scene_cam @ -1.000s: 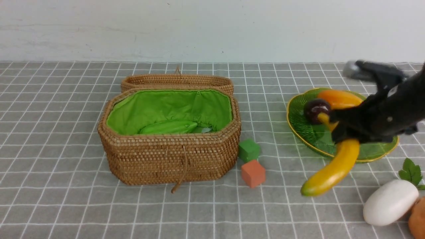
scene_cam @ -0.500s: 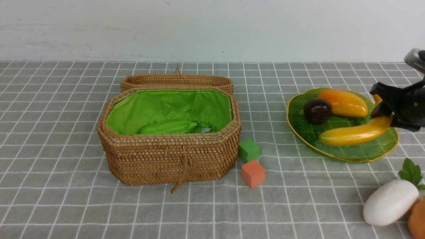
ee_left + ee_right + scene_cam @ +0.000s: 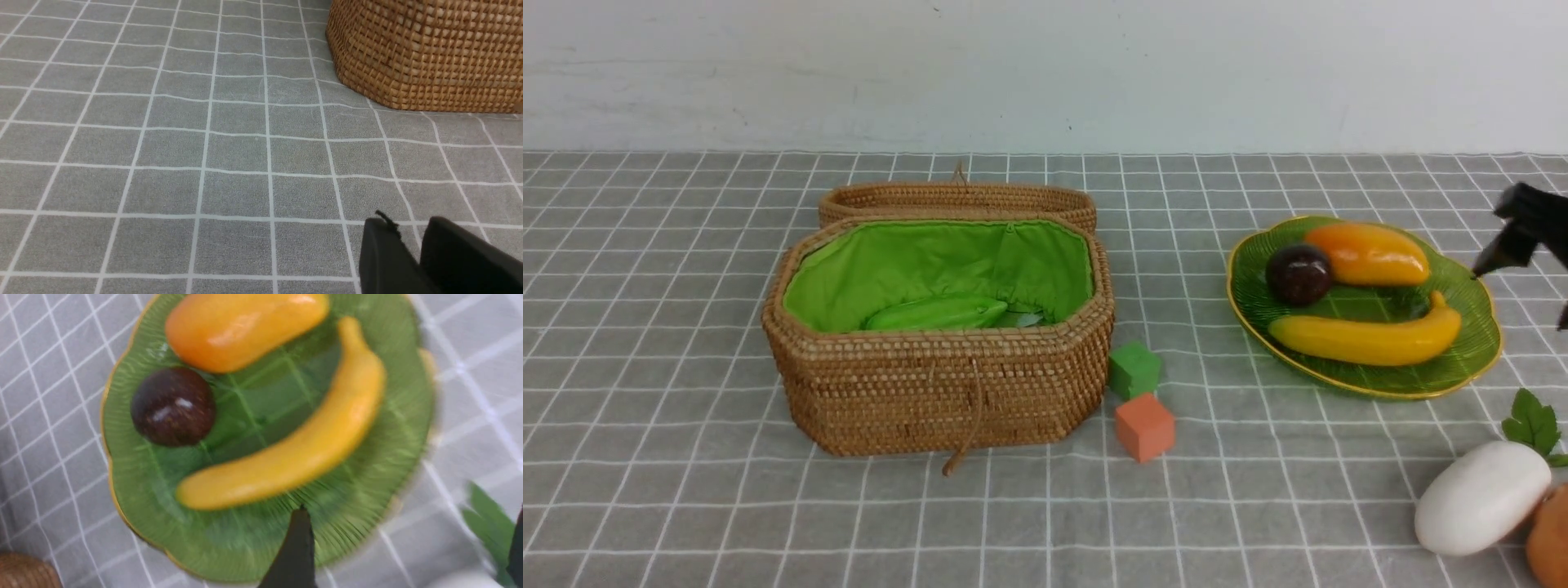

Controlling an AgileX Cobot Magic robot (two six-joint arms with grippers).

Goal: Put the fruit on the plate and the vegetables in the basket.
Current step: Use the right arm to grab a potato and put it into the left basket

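Front view: a pale wall [image 3: 1045,73] stands behind the tabletop [image 3: 686,367], which is covered by a grey cloth with a white grid.

Left of the middle sits the basket [image 3: 939,392], its lid [image 3: 956,200] tipped back toward the far edge. The green lining [image 3: 931,261] is exposed and the light green gourd [image 3: 939,313] lies inside. Just beside its right end are a green cube [image 3: 1134,369] and an orange cube [image 3: 1145,426].

Toward the right edge, the plate [image 3: 1258,306] holds the mangosteen [image 3: 1298,274], the mango [image 3: 1368,254] and the banana [image 3: 1368,339]. The right hand [image 3: 1521,298] hangs at the plate's right side with its fingers wide apart, gripping nothing.

At the near right corner lie the white radish [image 3: 1482,496] and the potato [image 3: 1552,539], which is cut off by the frame.

Left wrist view: the left hand [image 3: 410,228] hangs low over bare cloth near the basket. Its fingers are close together and hold nothing, but I cannot tell if they fully meet.
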